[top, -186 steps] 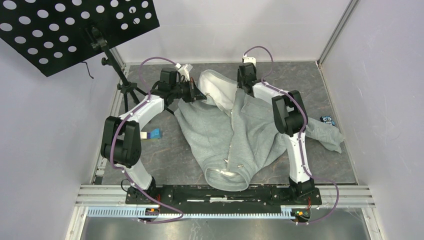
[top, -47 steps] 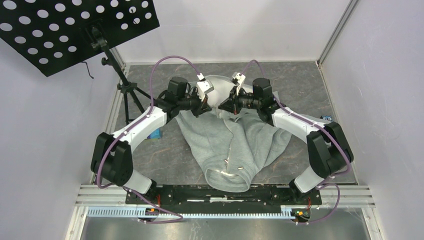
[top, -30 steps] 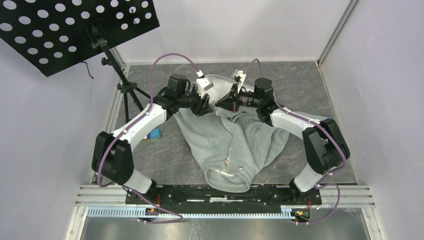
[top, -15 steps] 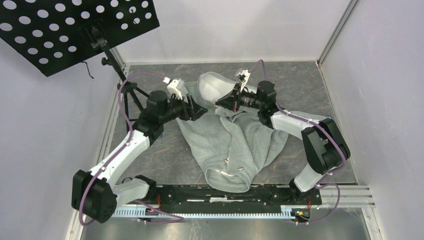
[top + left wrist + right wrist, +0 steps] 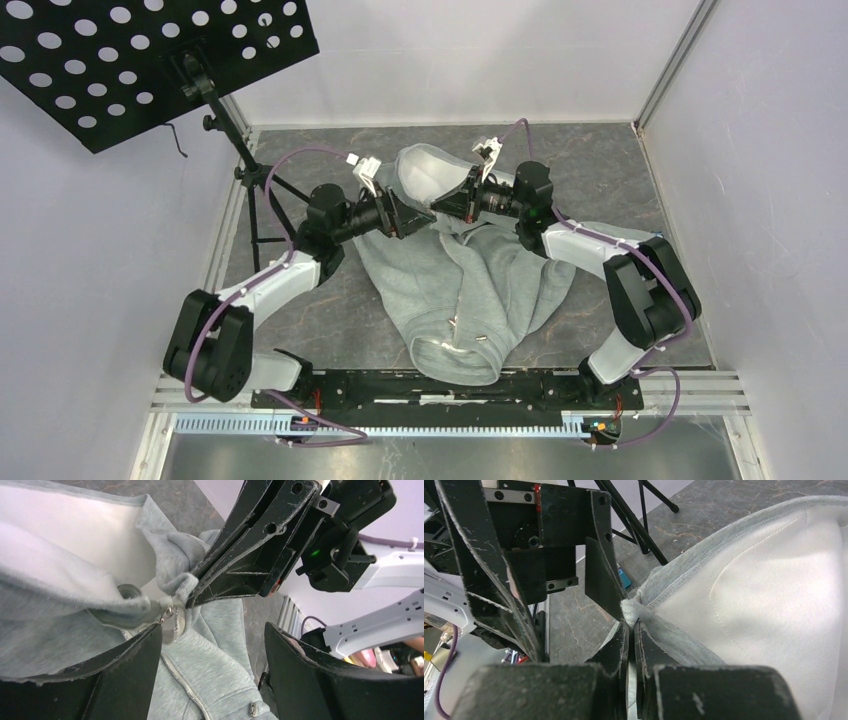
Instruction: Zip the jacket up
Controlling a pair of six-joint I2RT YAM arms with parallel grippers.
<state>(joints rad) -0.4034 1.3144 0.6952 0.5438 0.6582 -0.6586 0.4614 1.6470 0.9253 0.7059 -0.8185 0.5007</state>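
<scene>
The light grey jacket lies spread on the table, its pale collar lining turned up at the far end. My right gripper is shut on a bunched fabric edge at the top of the zipper. A metal zipper pull hangs just below that pinch, and the zipper teeth run down from it. Facing the right gripper, my left gripper is open. Its jaws stand wide apart around the pull, touching nothing.
A black perforated panel on a tripod stands at the back left. A small blue object lies on the table near the tripod. Grey walls close in on three sides.
My left gripper let go near the collar and pulled back a little. It opened wider, then came forward again as the arm's elbow shifted. The right gripper moved up and closed to a pinch.
</scene>
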